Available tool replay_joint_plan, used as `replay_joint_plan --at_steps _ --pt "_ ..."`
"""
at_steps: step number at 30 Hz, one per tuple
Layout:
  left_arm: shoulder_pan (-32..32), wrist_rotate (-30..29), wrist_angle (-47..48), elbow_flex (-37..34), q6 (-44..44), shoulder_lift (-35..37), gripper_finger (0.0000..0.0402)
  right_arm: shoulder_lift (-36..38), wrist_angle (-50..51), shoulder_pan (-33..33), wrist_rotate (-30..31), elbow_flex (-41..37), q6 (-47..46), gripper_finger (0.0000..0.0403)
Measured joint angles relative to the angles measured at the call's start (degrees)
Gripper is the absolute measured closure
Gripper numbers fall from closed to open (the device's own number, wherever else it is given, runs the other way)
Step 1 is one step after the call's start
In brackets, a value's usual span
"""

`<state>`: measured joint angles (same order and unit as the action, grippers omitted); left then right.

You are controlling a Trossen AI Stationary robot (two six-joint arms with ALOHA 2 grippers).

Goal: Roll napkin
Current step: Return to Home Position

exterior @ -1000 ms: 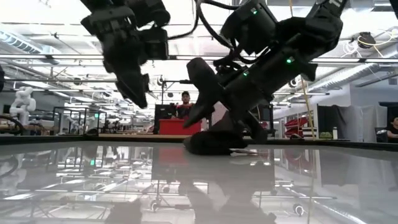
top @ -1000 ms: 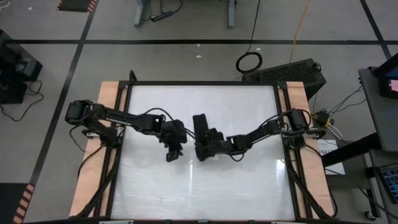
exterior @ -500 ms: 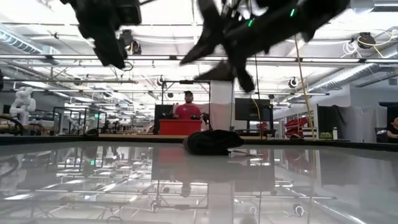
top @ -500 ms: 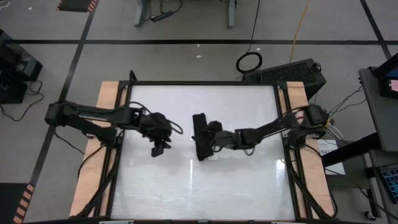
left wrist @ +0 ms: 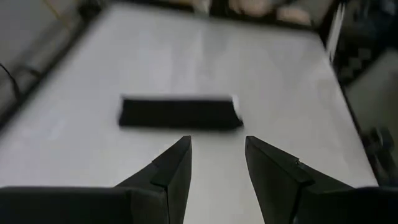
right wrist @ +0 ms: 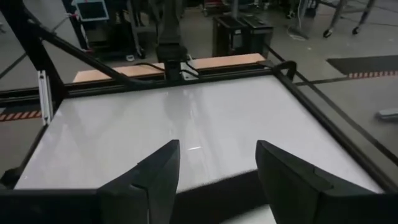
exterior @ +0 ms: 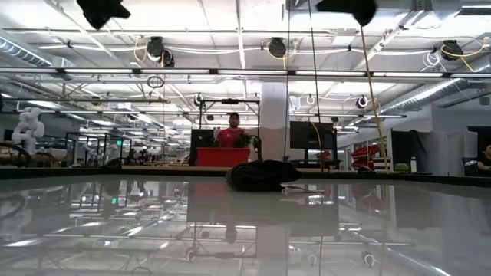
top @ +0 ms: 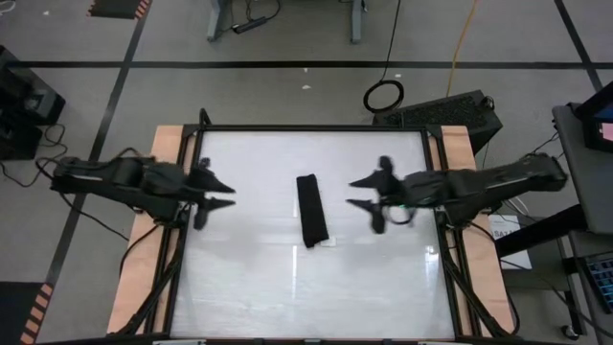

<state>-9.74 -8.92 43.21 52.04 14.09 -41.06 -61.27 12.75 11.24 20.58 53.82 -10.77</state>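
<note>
The napkin [top: 311, 210] lies rolled into a narrow black bar at the middle of the white table [top: 249, 283]. Its length runs near to far, with a bit of white at its near end. The left gripper [top: 228, 193] hangs over the table's left part, fingers apart and empty. The right gripper [top: 352, 192] mirrors it on the right, also spread and empty. Both are well apart from the napkin. Far beyond the table, a person [exterior: 232, 132] in red stands behind a red cabinet [exterior: 222, 156].
</note>
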Motion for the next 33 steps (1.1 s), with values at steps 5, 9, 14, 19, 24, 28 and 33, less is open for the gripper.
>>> replay_joint_plan --at_steps 5,9,14,19,24,28,33 --pt "-1.4 -6.6 -0.4 -3.9 0.9 10.1 0.0244 10.7 11.2 0.1 0.3 -0.4 0.7 0.02" --pt "-1.4 -9.3 -2.4 -10.7 4.9 18.2 0.0244 18.8 11.8 0.1 0.3 -5.5 -1.0 0.02" --pt "-1.4 -9.8 -10.8 -23.3 10.3 27.9 0.0244 28.3 5.6 0.1 0.3 -18.5 -7.0 0.02" --pt "-1.4 -9.8 -21.1 -35.6 15.9 34.5 0.0244 34.8 -10.0 0.2 -0.1 -34.4 -12.7 0.02" --pt "-1.4 -9.4 -25.8 -42.2 18.7 36.7 0.0244 38.4 -19.7 0.3 -0.2 -44.0 -15.0 0.02" --pt "-1.4 -9.4 -26.6 -44.5 18.6 36.6 0.0244 40.0 -20.2 0.3 -0.2 -47.4 -15.6 0.02" --pt "-1.5 -10.3 -27.2 -46.4 19.3 36.4 0.0244 41.2 -20.3 0.3 0.1 -50.5 -16.2 0.02"
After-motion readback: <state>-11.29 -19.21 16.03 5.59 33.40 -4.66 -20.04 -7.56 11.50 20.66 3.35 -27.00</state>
